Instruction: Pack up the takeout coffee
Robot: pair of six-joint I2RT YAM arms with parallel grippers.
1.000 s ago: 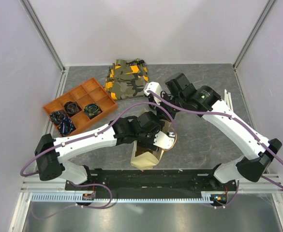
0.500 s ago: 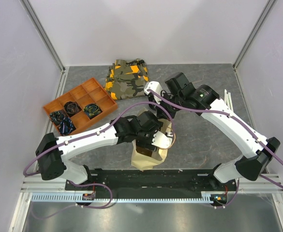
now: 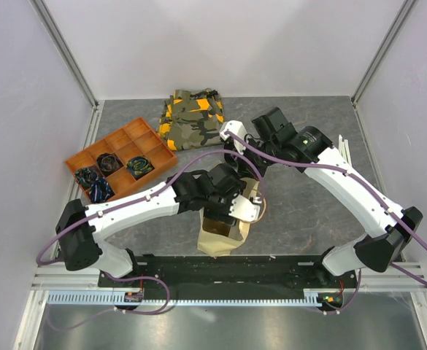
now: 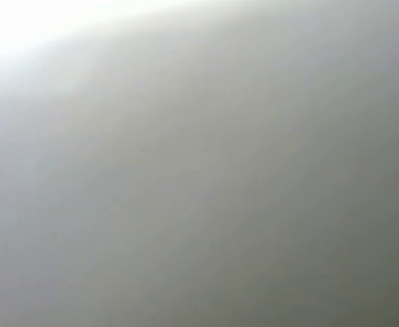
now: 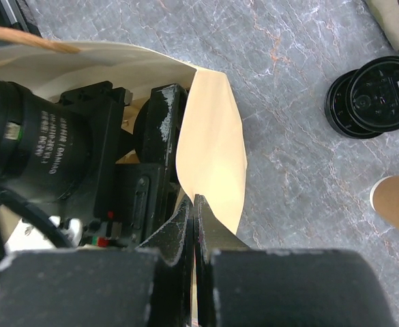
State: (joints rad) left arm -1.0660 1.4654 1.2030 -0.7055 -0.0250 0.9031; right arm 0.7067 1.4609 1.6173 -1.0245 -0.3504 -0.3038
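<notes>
Bagging looked to be the step in hand: the right gripper [image 5: 195, 204] was pinched tight on the rim of the paper bag [image 5: 213, 136], holding its mouth apart, while the left gripper [image 3: 228, 210] sat down inside the bag, fingers hidden, so their spread and load could not be told. The takeout coffee showed in the right wrist view, outside the bag; the next move likely called for lifting the left arm clear of the rim.

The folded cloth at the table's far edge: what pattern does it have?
The cloth is camouflage in green, brown and orange. It shows best in the top view.
</notes>
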